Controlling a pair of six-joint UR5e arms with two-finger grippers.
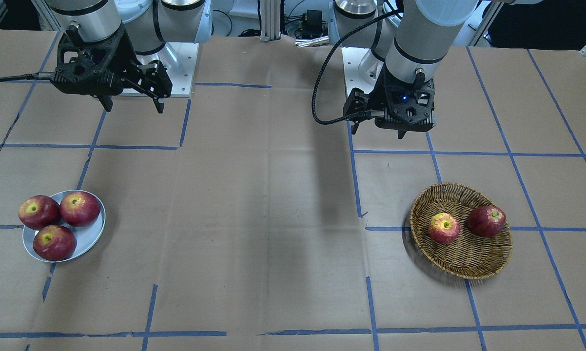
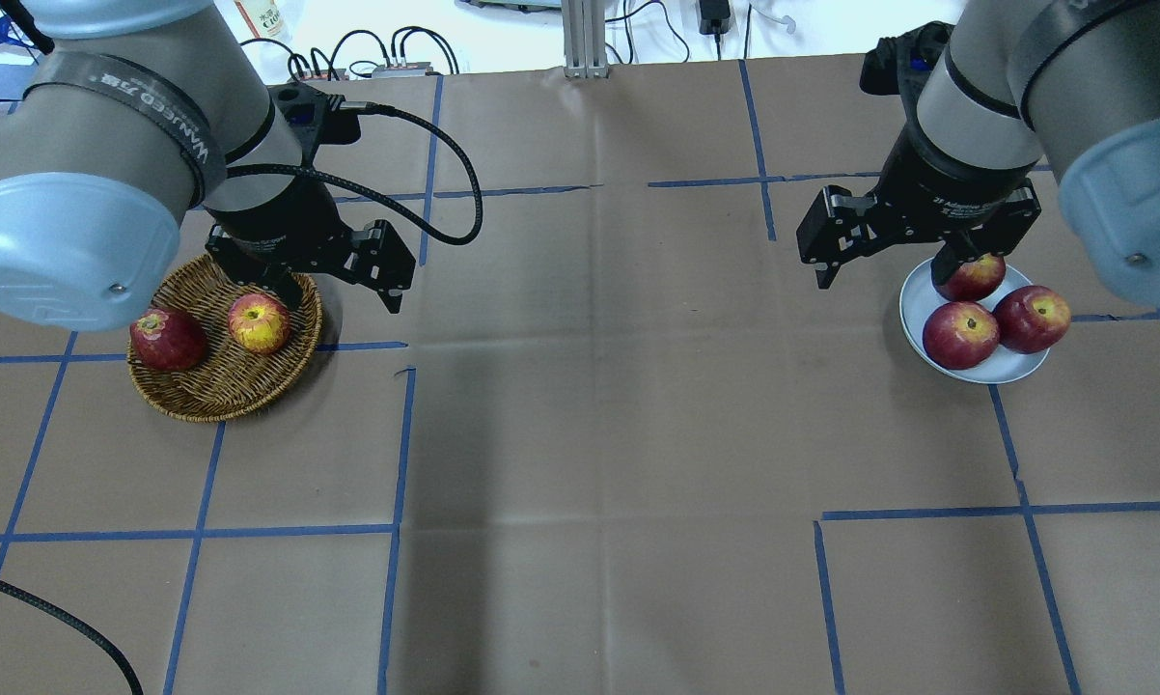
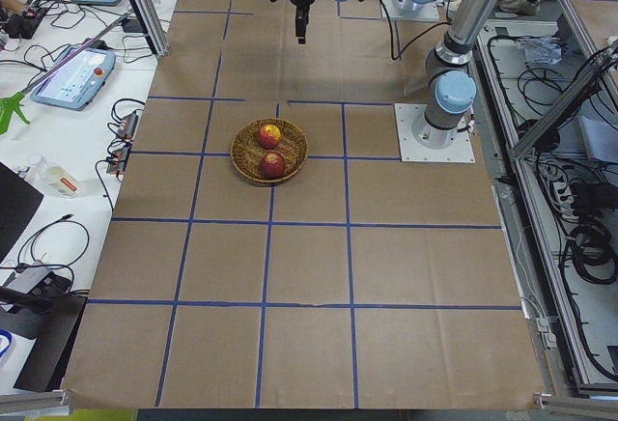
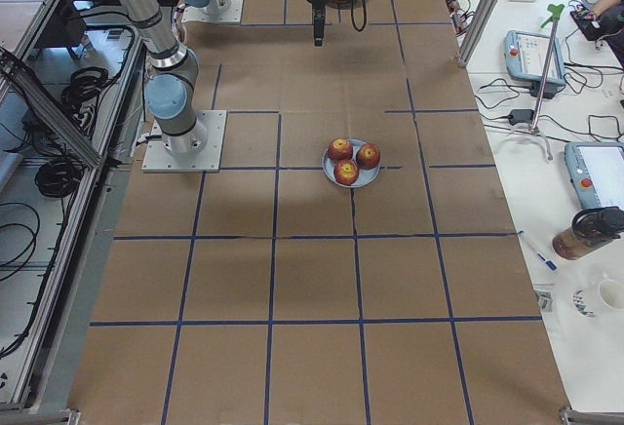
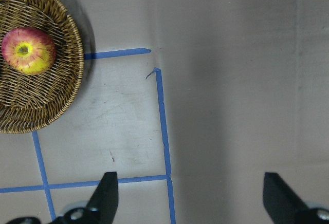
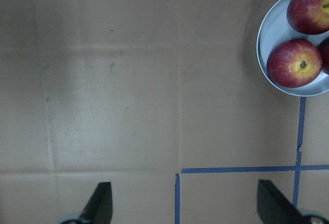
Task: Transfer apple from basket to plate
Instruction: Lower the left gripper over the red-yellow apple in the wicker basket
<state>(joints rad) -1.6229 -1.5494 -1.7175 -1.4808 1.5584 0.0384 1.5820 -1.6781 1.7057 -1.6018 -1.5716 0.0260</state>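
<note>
The apple (image 1: 444, 227), red with a wide yellow top, lies in the round wicker basket (image 1: 468, 258); it also shows in the overhead view (image 2: 259, 322) and the left wrist view (image 5: 28, 50). The pale grey-blue plate (image 1: 89, 236) sits at the table's other end, on the right in the overhead view (image 2: 1009, 367). My left gripper (image 1: 378, 132) hangs open and empty above the table beside the basket (image 2: 233, 386). My right gripper (image 1: 134, 108) hangs open and empty, and in the overhead view (image 2: 884, 275) it stands just left of the plate.
A darker, nearly all-red apple (image 1: 486, 221) lies in the basket beside the yellow-topped one. Three deep red apples (image 1: 80, 208) lie on the plate. Brown paper with blue tape lines (image 1: 356, 185) covers the table. Benches with equipment line the table's far side (image 3: 72, 73).
</note>
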